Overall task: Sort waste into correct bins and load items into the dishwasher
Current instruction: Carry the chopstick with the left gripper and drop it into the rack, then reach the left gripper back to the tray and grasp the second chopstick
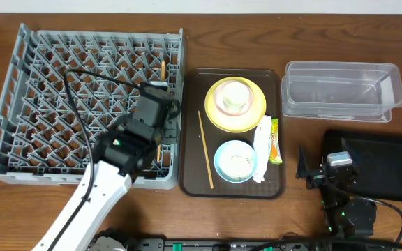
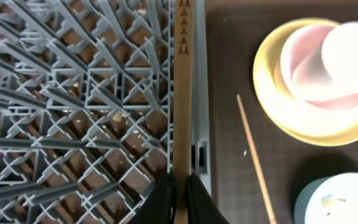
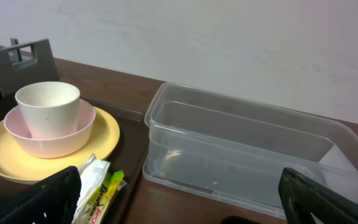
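Observation:
My left gripper [image 1: 160, 124] [image 2: 180, 202] is shut on a wooden chopstick [image 2: 183, 93] that lies along the right edge of the grey dishwasher rack [image 1: 47, 84] [image 2: 73, 112]. The other chopstick [image 1: 206, 150] [image 2: 257, 162] lies on the brown tray. A white cup [image 1: 234, 94] [image 3: 48, 102] stands in the pink bowl [image 3: 55, 140] on the yellow plate [image 1: 218, 120] [image 3: 104, 134]. The light blue bowl [image 1: 236, 162] holds rice scraps. Beside it lie the white wrapper [image 1: 262, 146] [image 3: 92, 180] and the packet [image 1: 275, 139] [image 3: 107, 186]. My right gripper [image 1: 324, 171] [image 3: 185, 211] stands open between the clear tub [image 1: 344, 90] [image 3: 241, 149] and the black tray [image 1: 382, 157].
The dark brown serving tray [image 1: 194, 174] sits between the rack and the bins and carries the dishes and waste. The left arm reaches in from the front left across the rack, with a black cable looping over the pegs.

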Motion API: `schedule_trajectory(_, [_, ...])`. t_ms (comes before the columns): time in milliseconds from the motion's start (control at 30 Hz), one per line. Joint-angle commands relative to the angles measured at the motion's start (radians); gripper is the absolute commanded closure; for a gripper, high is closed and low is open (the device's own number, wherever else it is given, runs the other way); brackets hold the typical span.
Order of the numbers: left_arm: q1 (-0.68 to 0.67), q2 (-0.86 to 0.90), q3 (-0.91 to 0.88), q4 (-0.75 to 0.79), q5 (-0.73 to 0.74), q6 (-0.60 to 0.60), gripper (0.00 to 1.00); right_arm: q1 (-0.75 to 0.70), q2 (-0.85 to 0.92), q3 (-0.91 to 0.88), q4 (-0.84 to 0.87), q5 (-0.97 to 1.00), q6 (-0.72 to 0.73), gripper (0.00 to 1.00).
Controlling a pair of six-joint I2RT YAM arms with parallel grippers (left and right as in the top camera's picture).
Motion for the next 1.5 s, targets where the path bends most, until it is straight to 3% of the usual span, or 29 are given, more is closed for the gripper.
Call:
schedule_trajectory(0, [0.03, 0.083, 0.013, -0.002, 0.079, 0.078, 0.92, -0.002, -0.004, -0.002, -0.004, 0.006, 0.014, 0.01])
schedule_trajectory(367, [0.071, 0.343, 0.013, 0.044, 0.056, 0.081, 0.9, -0.002, -0.004, -0.002, -0.005, 0.006, 0.014, 0.01])
schedule_trajectory(400, [0.086, 0.341, 0.013, 0.047, 0.056, 0.08, 0.73, -0.002, -0.004, -0.002, -0.004, 0.006, 0.014, 0.01])
schedule_trajectory(433, [0.092, 0.338, 0.013, 0.05, 0.056, 0.08, 0.69, -0.002, -0.004, -0.002, -0.004, 0.006, 0.014, 0.01])
schedule_trajectory(467, [0.101, 0.331, 0.013, 0.053, 0.056, 0.08, 0.59, -0.002, -0.004, -0.002, -0.004, 0.006, 0.014, 0.01])
schedule_trajectory(533, [0.103, 0.318, 0.014, 0.053, 0.056, 0.08, 0.56, -0.002, -0.004, -0.002, -0.005, 0.006, 0.014, 0.01])
schedule_trajectory(800, [0.102, 0.146, 0.014, 0.044, 0.093, 0.029, 0.56, -0.002, -0.004, -0.002, -0.004, 0.006, 0.014, 0.01])
schedule_trajectory(1000, [0.083, -0.015, 0.013, 0.023, 0.358, -0.127, 0.56, -0.002, -0.004, -0.002, -0.004, 0.006, 0.014, 0.01])
schedule_trajectory(1133, [0.014, 0.027, 0.002, 0.023, 0.371, -0.127, 0.57, -0.002, -0.004, -0.002, -0.004, 0.006, 0.014, 0.01])
schedule_trajectory(1467, [-0.152, 0.36, 0.002, 0.138, 0.354, -0.225, 0.58, -0.002, -0.004, -0.002, -0.004, 0.006, 0.014, 0.01])
